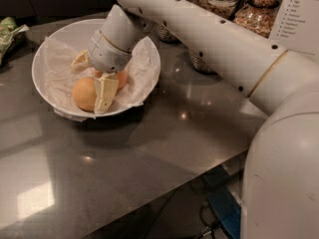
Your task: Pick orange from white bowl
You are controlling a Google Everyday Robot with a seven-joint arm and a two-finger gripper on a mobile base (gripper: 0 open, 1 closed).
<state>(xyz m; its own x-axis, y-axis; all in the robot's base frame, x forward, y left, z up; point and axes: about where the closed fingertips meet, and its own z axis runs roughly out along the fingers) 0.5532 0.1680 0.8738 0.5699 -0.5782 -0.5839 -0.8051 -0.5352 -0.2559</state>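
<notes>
The white bowl [50, 44], lined with crumpled white paper, stands on the grey counter at upper left. The pale yellow-orange orange [83, 93] lies in its near part. A deeper reddish-orange fruit [120, 77] lies just right of it, mostly hidden by the wrist. My gripper [92, 77] reaches down into the bowl from the upper right with its fingers spread. One cream finger [105, 91] rests against the orange's right side. The other finger [79, 61] is above the orange over the paper. The orange sits low in the bowl, not lifted.
Glass jars of grain [259, 6] stand at the back right, with another jar [200, 62] behind my arm. A white printed card [299, 14] leans at the far right. A green packet [9, 31] lies at the far left. The counter's front edge runs diagonally, with cables on the floor below.
</notes>
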